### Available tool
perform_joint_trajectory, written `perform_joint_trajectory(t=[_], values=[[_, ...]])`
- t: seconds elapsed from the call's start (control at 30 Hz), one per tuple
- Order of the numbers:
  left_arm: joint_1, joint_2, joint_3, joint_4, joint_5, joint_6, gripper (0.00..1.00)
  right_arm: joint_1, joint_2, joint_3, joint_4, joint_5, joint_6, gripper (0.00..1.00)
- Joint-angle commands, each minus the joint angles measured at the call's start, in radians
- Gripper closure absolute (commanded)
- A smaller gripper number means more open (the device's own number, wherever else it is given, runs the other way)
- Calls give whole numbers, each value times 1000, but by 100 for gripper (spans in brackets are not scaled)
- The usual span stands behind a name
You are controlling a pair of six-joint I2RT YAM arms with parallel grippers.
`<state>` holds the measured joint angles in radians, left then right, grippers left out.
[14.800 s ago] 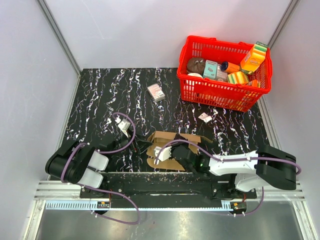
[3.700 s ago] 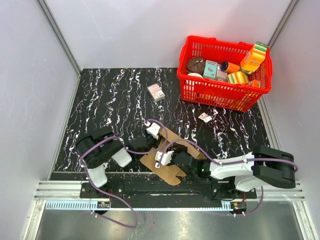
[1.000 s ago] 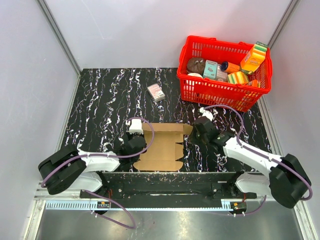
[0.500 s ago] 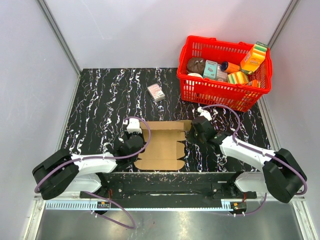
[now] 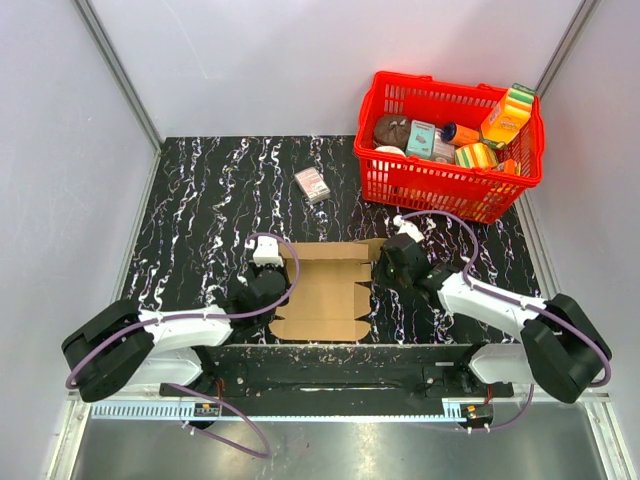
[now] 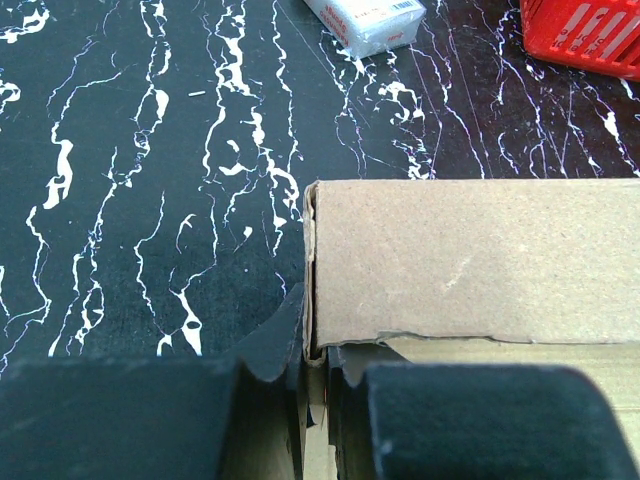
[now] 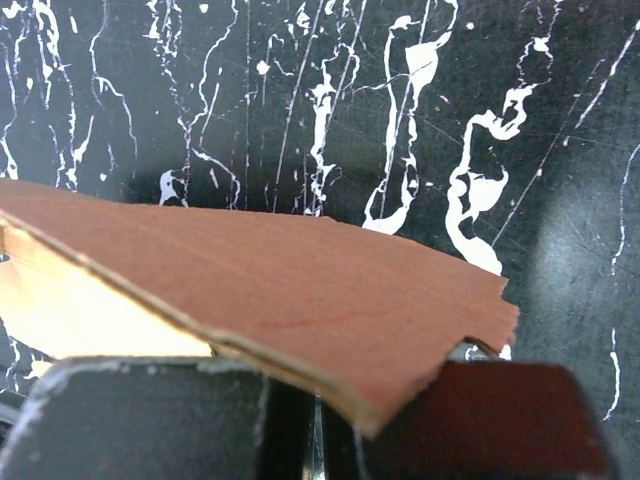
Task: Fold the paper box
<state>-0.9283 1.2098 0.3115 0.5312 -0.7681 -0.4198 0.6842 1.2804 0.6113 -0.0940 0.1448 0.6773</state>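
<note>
- Whereas the paper box [image 5: 325, 290] lay skewed on the table [image 5: 200, 200] under the right arm a few seconds ago, it now lies square to the near edge, opened out, between the two grippers.
- Over the last second its position has hardly altered. The sheet is held in line rather than being moved about.
- Most of the sheet is flat. The left wrist view shows one side panel [image 6: 470, 255] raised on its crease, and the right wrist view shows a notched flap [image 7: 280, 290] lifted clear of the table.
- The left gripper [image 5: 265, 290] is at the left edge of the sheet. Its fingers [image 6: 150, 420] are drawn narrow, and the end of the raised panel runs down between them.
- The right gripper [image 5: 390, 265] has come in slightly toward the far right corner. Its fingers [image 7: 150, 420] are fully closed, with the lifted flap lying across them.
- Judgement: squaring-up is complete and forming has barely started. No wall is locked and no tab is seated, so most of the task remains.
- The red basket [image 5: 450, 190] and the small white-and-pink carton [image 5: 313, 184] stand well apart from the work area.
</note>
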Motion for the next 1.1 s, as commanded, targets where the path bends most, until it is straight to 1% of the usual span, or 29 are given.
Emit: perform_joint_trajectory(t=[0.0,0.2,0.3,0.57,0.87,1.07], values=[[-1,-7,11,33,1,-11,100,-8,-56,-12,71,-36,-12,100],[-1,25,17,46,0,-17,100,-8,-124,-38,89,-88,-10,100],[-1,34,15,50,3,-17,100,-9,-133,-48,134,-111,-7,100],[-1,31,15,58,7,-17,100,-8,-56,-61,221,-195,11,100],[-1,53,20,72,24,-28,100,-8,33,-58,313,-244,47,100],[-1,59,18,79,26,-30,100,-8,74,-64,342,-255,57,100]])
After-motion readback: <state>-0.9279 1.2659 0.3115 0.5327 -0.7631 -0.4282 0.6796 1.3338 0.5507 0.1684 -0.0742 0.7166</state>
